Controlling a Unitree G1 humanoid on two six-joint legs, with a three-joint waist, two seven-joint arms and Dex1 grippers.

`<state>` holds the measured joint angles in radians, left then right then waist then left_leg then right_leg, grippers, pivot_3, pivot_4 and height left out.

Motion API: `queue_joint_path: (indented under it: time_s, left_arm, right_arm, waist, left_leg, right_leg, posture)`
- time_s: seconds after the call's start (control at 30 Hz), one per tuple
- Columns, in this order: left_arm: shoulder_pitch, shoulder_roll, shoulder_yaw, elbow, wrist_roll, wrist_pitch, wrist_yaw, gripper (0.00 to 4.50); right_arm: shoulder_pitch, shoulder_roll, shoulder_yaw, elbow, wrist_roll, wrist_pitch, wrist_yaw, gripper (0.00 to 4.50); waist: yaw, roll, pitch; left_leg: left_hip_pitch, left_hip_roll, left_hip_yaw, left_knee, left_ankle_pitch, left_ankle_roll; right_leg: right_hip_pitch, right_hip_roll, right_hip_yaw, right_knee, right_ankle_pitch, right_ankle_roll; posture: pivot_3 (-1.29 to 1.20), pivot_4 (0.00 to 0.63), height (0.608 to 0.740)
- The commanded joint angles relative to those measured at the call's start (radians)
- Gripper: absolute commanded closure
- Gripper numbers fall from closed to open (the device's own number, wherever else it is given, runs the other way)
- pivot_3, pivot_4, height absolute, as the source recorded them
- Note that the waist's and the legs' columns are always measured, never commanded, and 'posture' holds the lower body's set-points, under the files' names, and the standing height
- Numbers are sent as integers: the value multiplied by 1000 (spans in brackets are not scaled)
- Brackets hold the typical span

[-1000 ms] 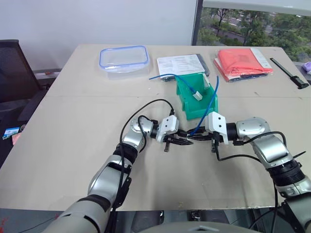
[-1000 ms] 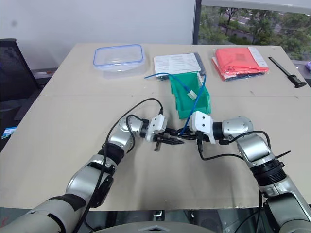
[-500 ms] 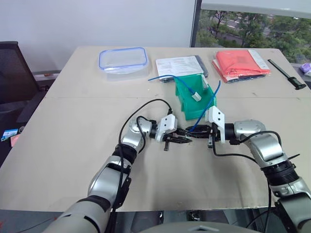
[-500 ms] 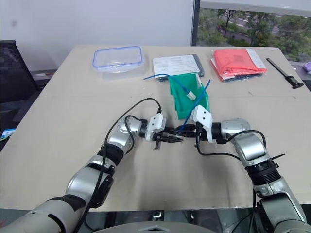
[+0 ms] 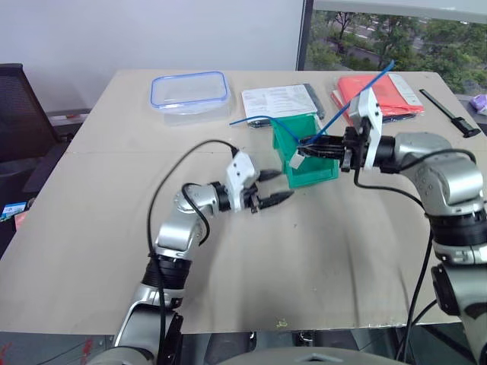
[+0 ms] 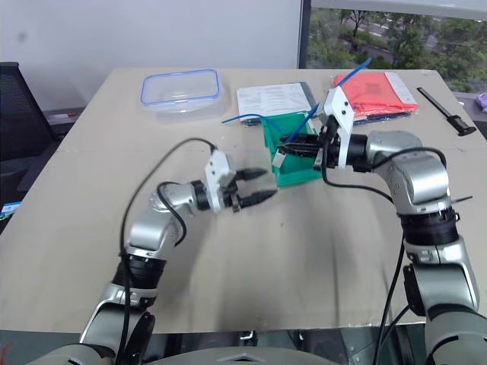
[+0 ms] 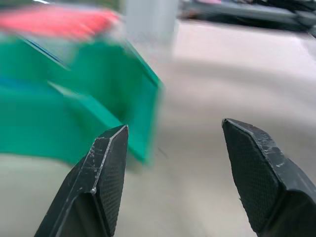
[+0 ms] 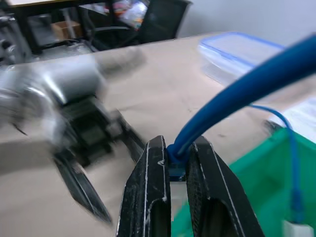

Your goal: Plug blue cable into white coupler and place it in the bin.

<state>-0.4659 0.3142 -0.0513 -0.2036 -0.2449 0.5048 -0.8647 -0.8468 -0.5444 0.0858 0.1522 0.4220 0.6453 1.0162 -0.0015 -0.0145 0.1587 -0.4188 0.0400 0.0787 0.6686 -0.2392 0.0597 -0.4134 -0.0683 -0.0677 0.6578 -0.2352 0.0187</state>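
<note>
— Risen since a second ago, both arms; right gripper [image 5: 306, 150] gone from low centre to upper right of centre, over the near lip of the bin [image 5: 316, 172]; left gripper [image 5: 271, 188] drawn away leftward, now apart from the other.

— And the jaws?

— Left spread wide, nothing between the fingers [image 7: 101, 182]; a second ago nearly shut at the meeting point. Right clamped narrow on the blue cable [image 5: 364, 90], same as before.

— Where does the cable run?

— Up and to the right from the pinch, slanting over the right wrist toward the red folder [image 5: 380, 94] at top right; in the right wrist view, rising thick and blue straight out of the closed fingers [image 8: 148, 197].

— Coupler?

— White coupler [image 5: 296, 160] hanging at the gripped end, just beyond the fingertips, above the green bin's front edge; joined to the plug or merely against it, cannot tell.

— Anything else in the bin?

— Longer blue cable [image 5: 262, 119] trailing out over the back wall to the left, near the papers [image 5: 280, 99]; clear blue-rimmed container [image 5: 189, 90] at upper left, well apart; black tool [image 5: 453, 114] at far right edge of the table [image 5: 91, 228].
</note>
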Motion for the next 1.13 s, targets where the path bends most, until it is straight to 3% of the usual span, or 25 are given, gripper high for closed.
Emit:
queue_joint_path:
  time_s: [0.03,0.07,0.1,0.27,0.4,0.5,0.63,0.73,0.93,1.13]
  left_arm:
    - [-24,10,28,-174,-38,200,130,1429]
    - [-34,9,35,-198,-40,250,168,1429]
    - [-42,11,37,-215,-37,290,199,1306]
    - [-81,-2,65,-231,-48,385,312,1251]
    - [-64,13,68,-237,-57,396,338,1251]
    - [-32,26,68,-262,-71,396,344,1251]
    - [39,65,89,-303,-99,383,334,1251]
    - [123,88,124,-332,-117,328,318,1251]
    - [437,143,168,-383,-105,150,271,1251]
    - [688,151,141,-365,-29,-41,272,1251]
  right_arm:
    - [-112,17,28,192,-72,-48,2,4500]
    - [-148,33,42,255,-94,-68,7,4500]
    - [-179,49,53,311,-116,-88,9,4112]
    - [-336,139,31,610,-224,-253,-156,1914]
    - [-387,143,-8,721,-265,-360,-255,74]
    - [-356,105,-24,697,-282,-372,-263,74]
    - [-173,-12,-36,478,-271,-297,-189,74]
    - [2,-91,-93,295,-241,-328,-165,74]
    - [494,-153,-291,-160,-9,-314,-23,74]
    - [862,-115,-374,-216,21,-464,29,74]
  waist:
    - [-3,0,0]
    - [-6,0,1]
    - [-8,0,2]
    - [-12,1,5]
    - [-7,1,6]
    - [-8,1,6]
    - [2,1,6]
    - [5,2,6]
    - [0,3,7]
    - [8,3,7]
  left_leg:
    - [0,0,1,0,0,0]
    - [0,-1,2,0,0,0]
    - [0,-1,2,0,0,0]
    - [0,0,2,-2,0,0]
    - [0,0,2,-4,3,-5]
    - [-1,0,3,-4,3,-5]
    - [-4,-1,1,-4,3,-5]
    - [-5,-1,1,-4,3,-6]
    - [-1,0,2,-9,3,-6]
    - [5,0,3,-13,1,-3]
  right_leg:
    - [0,1,0,0,0,0]
    - [0,4,1,-1,0,0]
    - [0,4,2,0,0,0]
    - [-1,6,3,1,0,1]
    - [-2,6,2,1,0,1]
    - [-2,4,3,-1,-1,2]
    - [-2,-1,1,-6,-1,2]
    - [-2,-2,0,-7,-1,2]
    - [-1,-1,1,-6,-1,2]
    - [2,-2,2,-9,-3,-1]
  posture:
    - [0,150,736]
    - [0,150,736]
    - [0,150,736]
    - [0,150,736]
    - [0,150,736]
    - [0,150,736]
    - [0,150,736]
    - [0,150,736]
    - [0,150,736]
    - [0,150,736]
